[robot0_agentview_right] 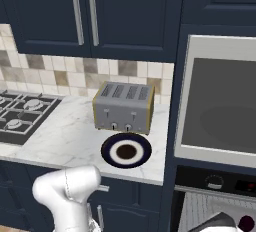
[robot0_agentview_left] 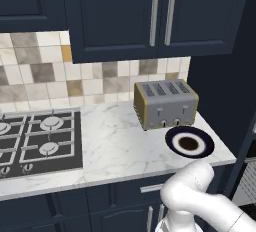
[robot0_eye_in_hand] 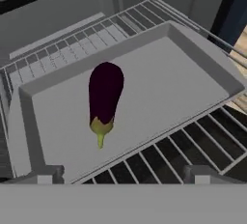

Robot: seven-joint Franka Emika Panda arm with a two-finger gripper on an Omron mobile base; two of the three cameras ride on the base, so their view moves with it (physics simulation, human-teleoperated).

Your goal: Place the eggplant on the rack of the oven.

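Observation:
The eggplant, dark purple with a yellow-green stem end, lies on a shallow grey tray. The tray rests on the rack, a grid of thin grey wires pulled out of the oven. My gripper hovers just above the near edge of the tray, open, its fingertips spread wide and touching nothing. The stem points toward the gripper. In the right base view a dark maroon bit of the eggplant shows at the bottom right beside the white hand, over the rack.
A blue-rimmed plate with a brown centre sits at the counter's front edge, a four-slot toaster behind it. The gas hob is at the left. A silver-framed appliance is built in above the oven.

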